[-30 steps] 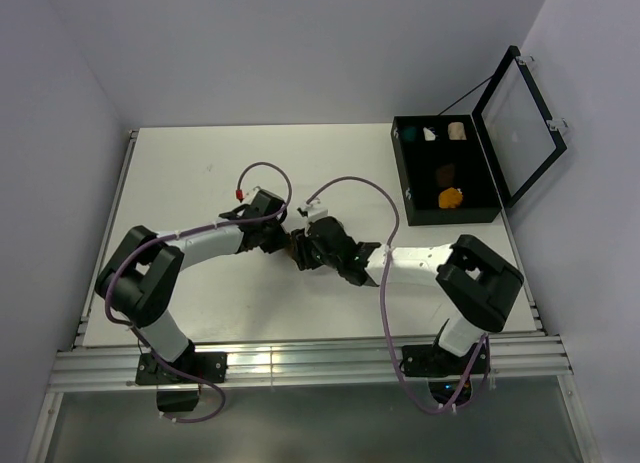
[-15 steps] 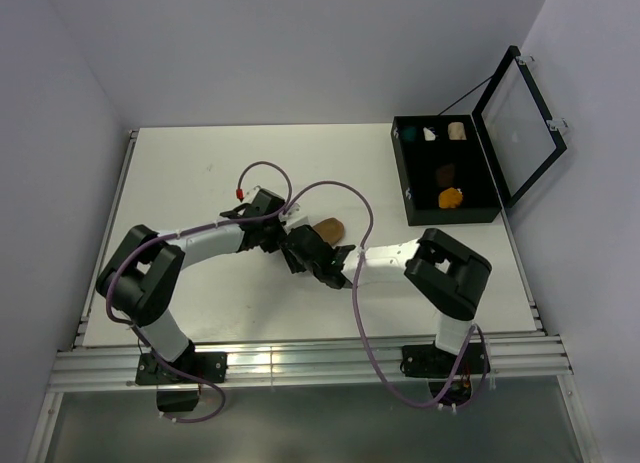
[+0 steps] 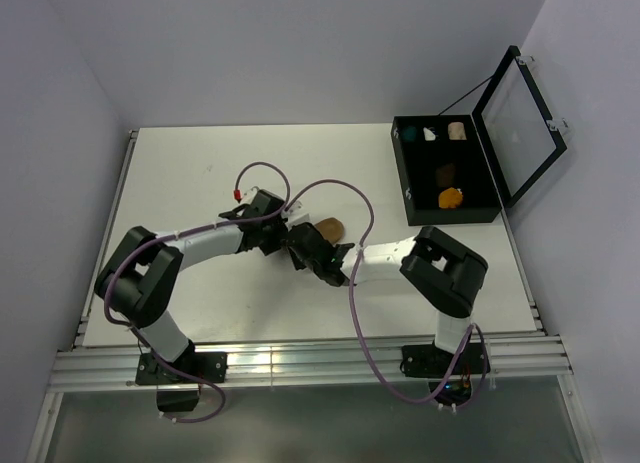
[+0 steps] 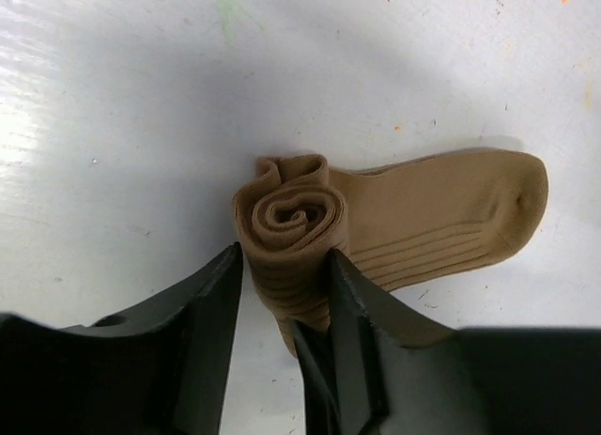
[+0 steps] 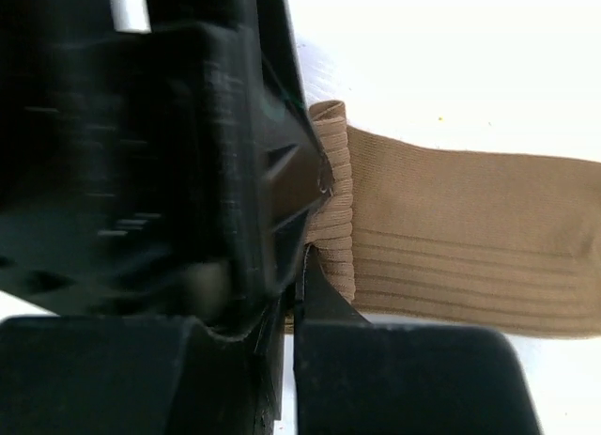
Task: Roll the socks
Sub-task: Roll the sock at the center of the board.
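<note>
A plain tan sock (image 4: 441,219) lies on the white table (image 3: 200,173), its cuff end wound into a roll (image 4: 289,214) and its toe flat to the right. My left gripper (image 4: 282,256) straddles the roll, open; the right finger (image 4: 349,313) touches it and a thin gap shows beside the left finger (image 4: 211,313). My right gripper (image 5: 305,242) is shut, its tips pressed against the roll's ribbed end (image 5: 336,200). From above, both grippers (image 3: 283,238) (image 3: 303,245) meet beside the sock's toe (image 3: 330,227). A dark brown sock (image 3: 445,171) and a mustard-orange sock (image 3: 451,197) sit in the box.
The black compartment box (image 3: 490,208) stands at the back right with its clear lid (image 3: 520,118) raised. Small teal (image 3: 409,134), white (image 3: 429,134) and cream (image 3: 457,130) bundles fill its far row. Purple cables loop above both arms.
My right arm lowered a little beside the left gripper and its jaws went from open to shut at the roll. My left jaws widened around the roll. The sock's toe came into view.
</note>
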`<control>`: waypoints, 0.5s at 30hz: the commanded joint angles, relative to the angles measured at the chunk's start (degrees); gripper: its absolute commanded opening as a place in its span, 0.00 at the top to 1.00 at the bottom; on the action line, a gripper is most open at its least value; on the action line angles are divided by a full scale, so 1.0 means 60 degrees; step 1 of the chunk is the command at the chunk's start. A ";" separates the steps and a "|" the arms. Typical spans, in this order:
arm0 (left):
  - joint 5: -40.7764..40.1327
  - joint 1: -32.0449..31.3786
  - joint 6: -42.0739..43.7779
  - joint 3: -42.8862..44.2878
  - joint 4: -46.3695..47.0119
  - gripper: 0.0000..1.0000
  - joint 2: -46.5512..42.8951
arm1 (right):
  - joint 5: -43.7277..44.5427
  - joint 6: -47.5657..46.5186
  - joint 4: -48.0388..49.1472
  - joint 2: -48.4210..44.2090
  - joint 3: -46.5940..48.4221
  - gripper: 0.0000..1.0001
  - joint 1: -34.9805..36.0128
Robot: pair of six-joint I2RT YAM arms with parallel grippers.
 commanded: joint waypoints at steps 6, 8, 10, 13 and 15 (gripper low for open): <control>-0.0550 -0.0139 -0.0639 -0.0335 -0.0204 0.34 -0.1356 | -0.4334 0.0977 -0.0316 0.0101 -0.0906 1.00 -0.1793; -0.0580 -0.0110 -0.0742 -0.0394 -0.0146 0.31 -0.1546 | -0.5668 0.1402 -0.0155 0.0174 -0.0951 1.00 -0.2176; -0.0551 -0.0110 -0.0845 -0.0438 -0.0029 0.30 -0.1707 | -0.6517 0.1927 0.0254 0.0262 -0.1112 1.00 -0.2675; -0.0477 -0.0110 -0.0933 -0.0570 0.0161 0.30 -0.1840 | -0.7852 0.2819 0.1132 0.0540 -0.1477 1.00 -0.3303; -0.0360 -0.0110 -0.0875 -0.0643 0.0308 0.30 -0.1869 | -0.8731 0.3290 0.1935 0.0818 -0.1784 1.00 -0.3627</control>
